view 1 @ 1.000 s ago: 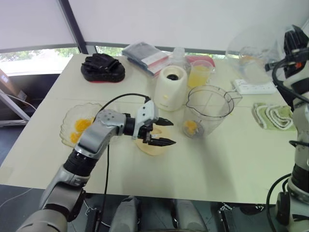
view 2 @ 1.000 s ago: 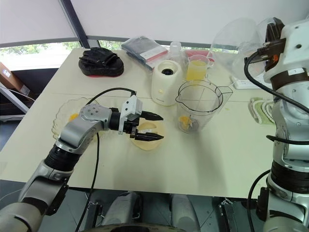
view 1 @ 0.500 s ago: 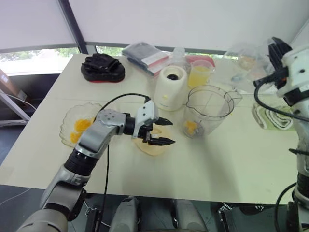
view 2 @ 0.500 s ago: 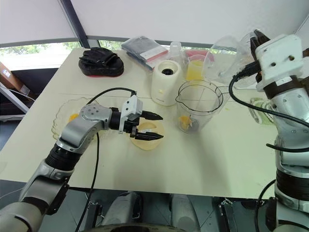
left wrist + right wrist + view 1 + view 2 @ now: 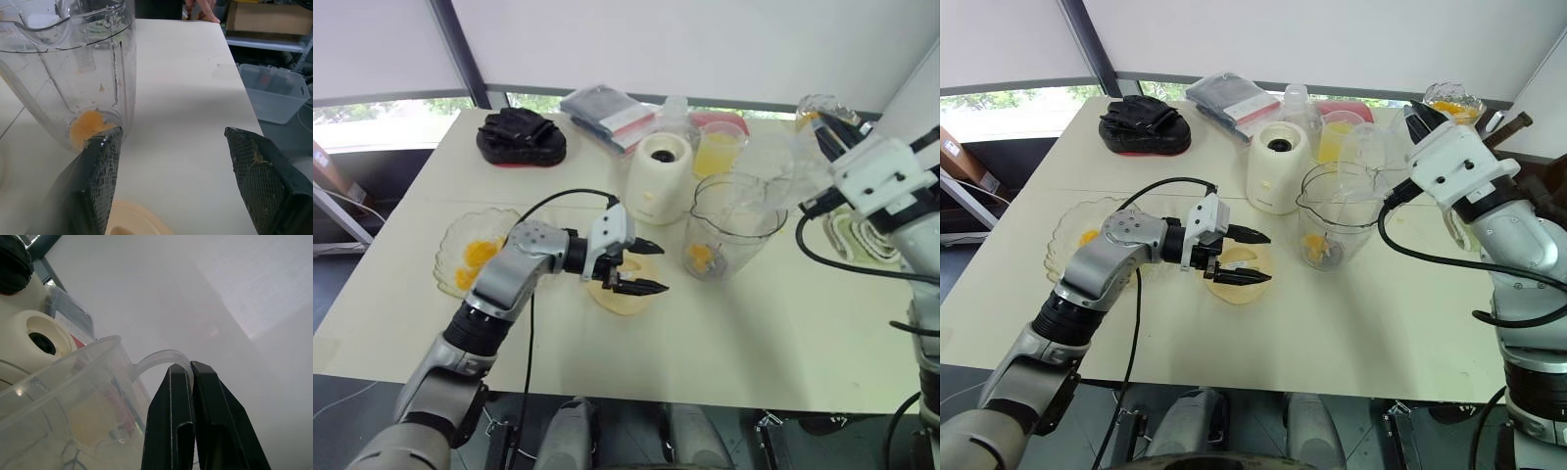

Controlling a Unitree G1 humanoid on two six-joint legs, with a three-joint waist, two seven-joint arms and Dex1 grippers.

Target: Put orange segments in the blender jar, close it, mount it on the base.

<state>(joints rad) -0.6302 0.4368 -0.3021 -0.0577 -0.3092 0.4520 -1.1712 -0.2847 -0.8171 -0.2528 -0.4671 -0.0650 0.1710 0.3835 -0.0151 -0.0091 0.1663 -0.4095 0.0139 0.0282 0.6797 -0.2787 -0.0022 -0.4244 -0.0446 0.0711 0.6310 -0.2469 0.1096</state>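
My right gripper (image 5: pixel 192 369) pinches the thin handle of a clear cup (image 5: pixel 1371 147) tipped over the blender jar (image 5: pixel 734 225) beside the base (image 5: pixel 658 176), so it may swing and spill wide, I judge; my left gripper (image 5: pixel 661 267) hangs spread and empty.

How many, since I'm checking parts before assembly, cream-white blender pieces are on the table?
2. The base stands upright just beyond the blender jar; the flat lid lies under the left gripper, partly covered. No others seem hidden.
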